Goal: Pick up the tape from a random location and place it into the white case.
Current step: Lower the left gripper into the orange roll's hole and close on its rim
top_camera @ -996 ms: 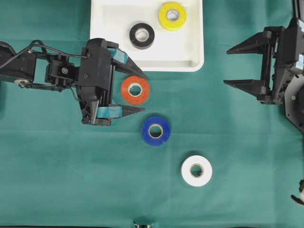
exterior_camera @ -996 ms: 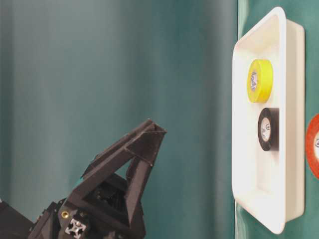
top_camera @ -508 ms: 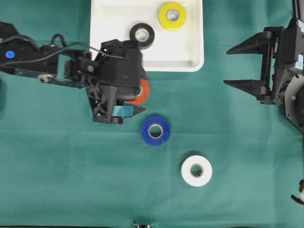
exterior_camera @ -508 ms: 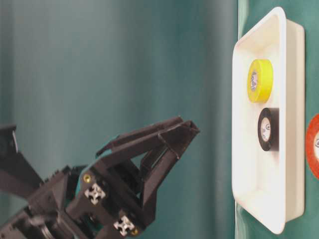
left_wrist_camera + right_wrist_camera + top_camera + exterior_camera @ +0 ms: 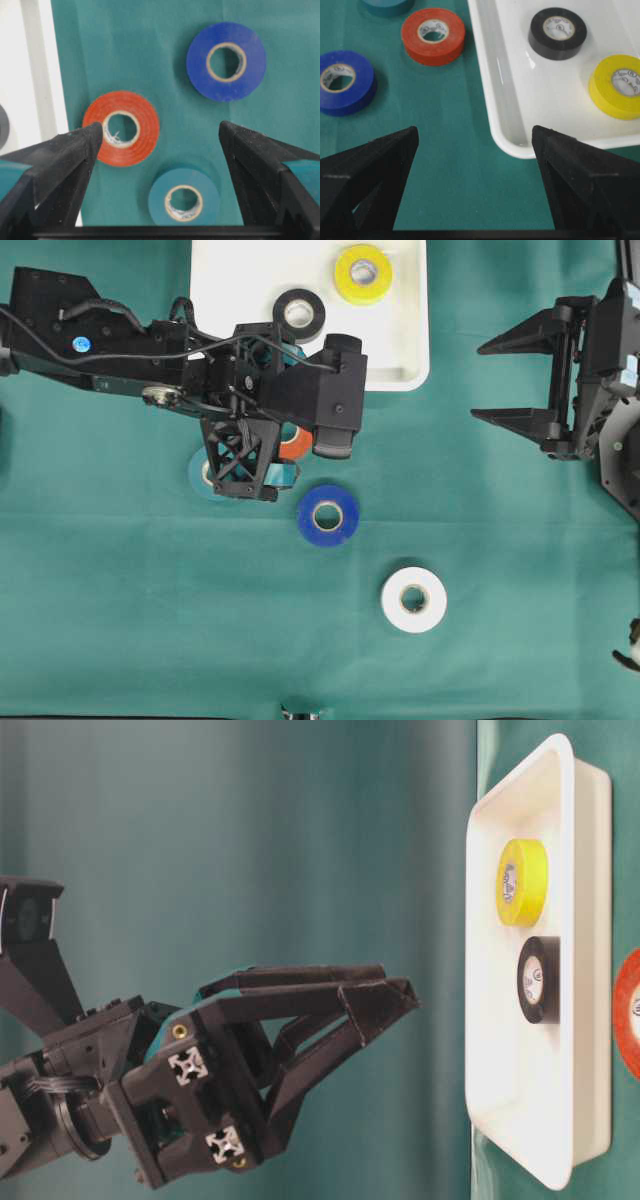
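Nearest the bottom edge of the overhead view, a white roll of tape lies flat on the green cloth-covered surface. Beyond it lies a blue roll of tape, apart from the white one.

Farther up, the left hand hangs over the cloth with its black fingers spread wide, gripping nothing. In its wrist view an orange roll of tape lies just inside the left finger, a teal roll of tape lies flat between the fingers, and the blue roll lies beyond them. In the overhead view the arm covers most of the orange roll, and only an edge of the teal roll shows to the left of the hand's frame.

At the right of the overhead view, the right hand stands well clear of all rolls, its fingers also wide apart and empty.

Farthest off, the large shallow white plastic case with rounded corners sits at the top edge. Inside it lie a black roll of tape and a yellow roll of tape, close together but apart.
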Controlling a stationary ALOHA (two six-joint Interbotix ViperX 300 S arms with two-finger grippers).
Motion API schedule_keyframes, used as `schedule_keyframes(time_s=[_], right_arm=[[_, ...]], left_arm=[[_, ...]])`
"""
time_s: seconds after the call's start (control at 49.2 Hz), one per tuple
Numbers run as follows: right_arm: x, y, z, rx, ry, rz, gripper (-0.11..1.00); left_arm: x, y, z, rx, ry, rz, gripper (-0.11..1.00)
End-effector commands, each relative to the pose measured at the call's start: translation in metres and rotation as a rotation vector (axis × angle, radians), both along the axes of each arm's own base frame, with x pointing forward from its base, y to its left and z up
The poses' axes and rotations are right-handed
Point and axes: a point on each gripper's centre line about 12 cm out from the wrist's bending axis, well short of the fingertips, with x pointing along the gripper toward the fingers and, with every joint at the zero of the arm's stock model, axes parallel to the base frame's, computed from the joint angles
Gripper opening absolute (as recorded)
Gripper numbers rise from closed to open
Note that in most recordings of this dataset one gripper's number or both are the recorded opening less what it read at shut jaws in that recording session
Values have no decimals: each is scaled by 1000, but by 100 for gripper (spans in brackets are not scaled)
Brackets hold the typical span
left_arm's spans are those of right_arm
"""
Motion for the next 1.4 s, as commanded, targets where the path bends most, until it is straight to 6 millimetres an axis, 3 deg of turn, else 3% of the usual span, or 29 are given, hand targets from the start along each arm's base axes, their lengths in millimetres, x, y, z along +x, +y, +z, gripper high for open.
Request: schedule_keyframes(time_s=[0.0, 0.711, 1.382], right_arm=[[4, 0, 8, -4, -21, 4, 87], [4, 0, 8, -4, -15, 3, 87], [4, 0, 9, -4, -20, 3, 87]], left_arm=[[2, 3, 14, 2, -37, 6, 94], [0, 4, 11, 4, -32, 7, 94], [1, 10, -65, 4, -40, 21, 94]])
